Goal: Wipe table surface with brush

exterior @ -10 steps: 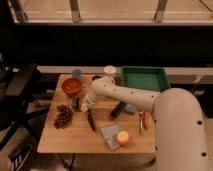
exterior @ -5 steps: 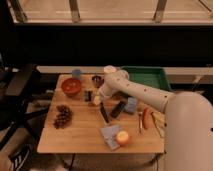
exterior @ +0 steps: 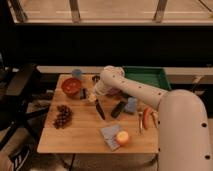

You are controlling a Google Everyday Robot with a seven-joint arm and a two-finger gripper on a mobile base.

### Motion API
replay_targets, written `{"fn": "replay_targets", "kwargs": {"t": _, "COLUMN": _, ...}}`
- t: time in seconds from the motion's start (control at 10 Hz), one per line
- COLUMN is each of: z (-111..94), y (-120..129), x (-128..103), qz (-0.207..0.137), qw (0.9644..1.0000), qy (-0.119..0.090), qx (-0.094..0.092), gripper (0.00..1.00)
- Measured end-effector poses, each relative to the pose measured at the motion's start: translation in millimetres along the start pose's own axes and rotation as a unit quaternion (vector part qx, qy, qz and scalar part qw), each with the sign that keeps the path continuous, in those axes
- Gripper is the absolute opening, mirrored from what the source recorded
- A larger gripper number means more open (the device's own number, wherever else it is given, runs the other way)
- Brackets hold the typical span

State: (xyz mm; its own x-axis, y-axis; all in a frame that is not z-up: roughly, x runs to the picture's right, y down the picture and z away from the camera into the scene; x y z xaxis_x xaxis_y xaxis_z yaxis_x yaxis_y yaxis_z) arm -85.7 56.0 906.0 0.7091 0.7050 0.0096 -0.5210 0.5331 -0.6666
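In the camera view, the gripper sits low over the middle of the table surface, its jaws pressed together on the upper end of the brush, which slants down and to the right with its lower end on the wood, between the grape bunch and the flat black bar. The wiping step looks to be in hand; the next move calls for dragging the brush across bare wood while steering clear of the red bowl, the cloth and the apple.

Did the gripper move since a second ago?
Yes. The gripper swung toward the back of the table surface, away from the grape bunch and toward the red bowl. Jaws shut.
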Motion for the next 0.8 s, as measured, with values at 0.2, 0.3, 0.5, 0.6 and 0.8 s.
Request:
{"fn": "replay_targets", "kwargs": {"t": 0.2, "z": 15.4, "y": 21.8, "x": -14.9, "qz": 0.001, "qw": 0.9999, "qy": 0.001, "qx": -0.012, "gripper": 0.0}}
{"fn": "replay_targets", "kwargs": {"t": 0.3, "z": 21.5, "y": 32.3, "x": -15.6, "qz": 0.008, "qw": 0.9998, "qy": 0.002, "qx": -0.018, "gripper": 0.0}}
{"fn": "replay_targets", "kwargs": {"t": 0.5, "z": 22.0, "y": 42.3, "x": -8.4, "qz": 0.025, "qw": 0.9995, "qy": 0.004, "qx": -0.02, "gripper": 0.0}}
{"fn": "replay_targets", "kwargs": {"t": 0.6, "z": 18.7, "y": 44.0, "x": 0.5, "qz": 0.036, "qw": 0.9991, "qy": 0.006, "qx": -0.019, "gripper": 0.0}}
{"fn": "replay_targets", "kwargs": {"t": 0.8, "z": 4.7, "y": 38.7, "x": 27.6, "qz": 0.063, "qw": 0.9979, "qy": 0.012, "qx": -0.012, "gripper": 0.0}}
